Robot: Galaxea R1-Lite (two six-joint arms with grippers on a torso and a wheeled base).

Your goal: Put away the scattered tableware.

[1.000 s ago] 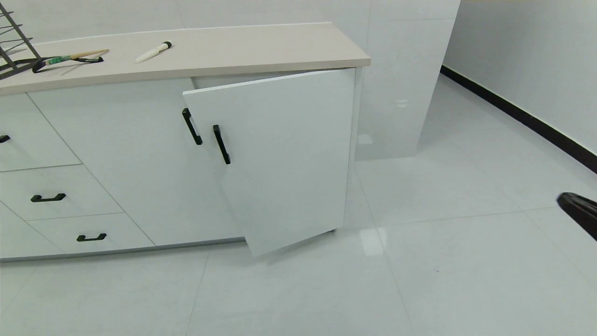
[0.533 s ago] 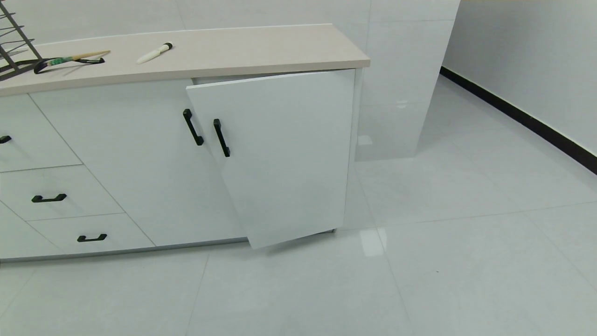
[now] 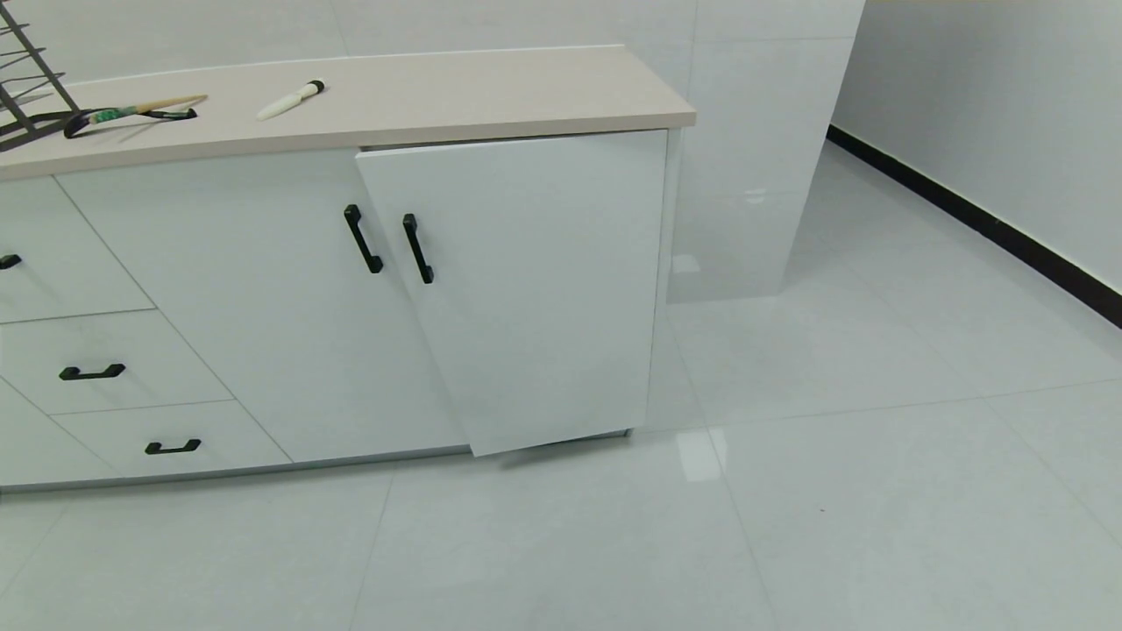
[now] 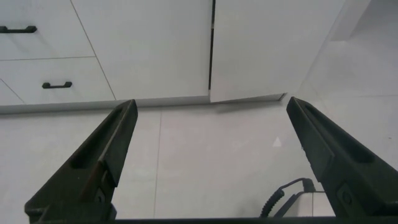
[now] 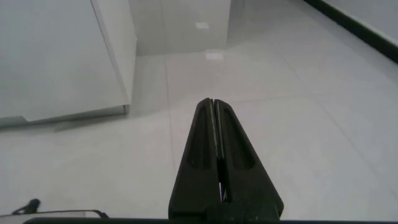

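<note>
On the beige countertop (image 3: 491, 88) lie a white-handled knife (image 3: 289, 99) and a wooden-handled utensil with a green band (image 3: 131, 110), beside a dark wire rack (image 3: 26, 96) at the far left. Below, the right cabinet door (image 3: 535, 280) stands slightly ajar, its black handle (image 3: 417, 248) close to the neighbouring door's handle (image 3: 363, 238). My left gripper (image 4: 211, 118) is open and holds nothing, low over the floor and facing the cabinet base. My right gripper (image 5: 214, 109) is shut with nothing between its fingers, above the floor by the door's corner (image 5: 74, 68).
Drawers with black handles (image 3: 91, 372) fill the cabinet's left part. White floor tiles (image 3: 789, 491) stretch out to the right, bounded by a wall with a black skirting (image 3: 982, 223). A black cable (image 4: 286, 193) shows near the left gripper.
The right cabinet door has swung a little further towards closed. The dark gripper tip seen at the head view's right edge a second ago has left that view.
</note>
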